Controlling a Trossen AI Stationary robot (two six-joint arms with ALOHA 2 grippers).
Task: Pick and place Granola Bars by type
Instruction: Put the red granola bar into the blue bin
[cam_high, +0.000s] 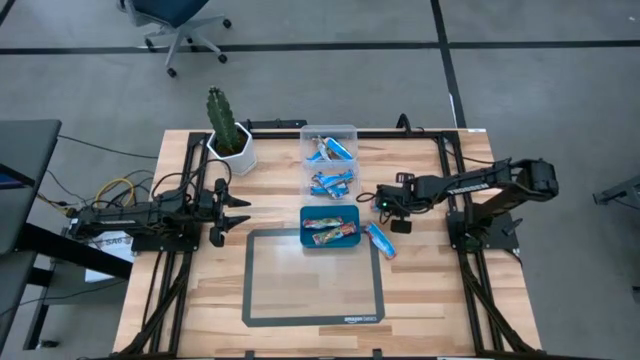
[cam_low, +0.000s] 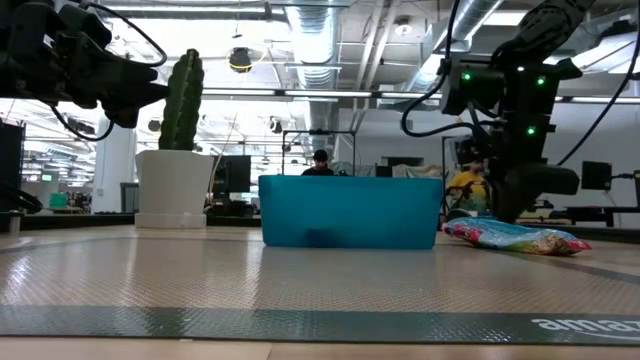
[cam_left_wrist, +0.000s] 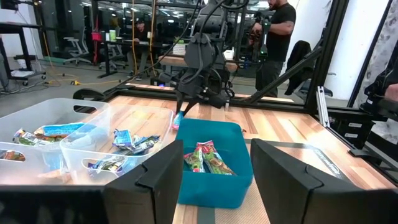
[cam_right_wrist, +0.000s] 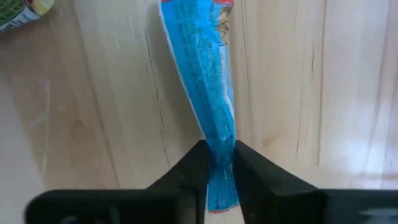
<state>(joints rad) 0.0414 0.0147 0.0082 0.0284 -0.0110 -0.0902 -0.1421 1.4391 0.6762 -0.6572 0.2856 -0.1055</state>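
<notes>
Teal tray (cam_high: 305, 228): apparently two multicoloured bars (cam_high: 331, 229).

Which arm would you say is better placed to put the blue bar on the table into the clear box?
The right: its pincer is already closed on the blue bar beside the teal tray. The left pincer waits open, away from the bars.

potted cactus in a white pot (cam_high: 229, 135) at the table's far left; clear plastic box (cam_high: 329, 160) of granola bars to its right; small teal tray (cam_high: 331, 228) just in front of it; blue wrapped bar (cam_high: 380, 240) right of the tray, pinched by the right gripper (cam_right_wrist: 217, 163); dark-bordered mat (cam_high: 311, 290) in front.
</notes>
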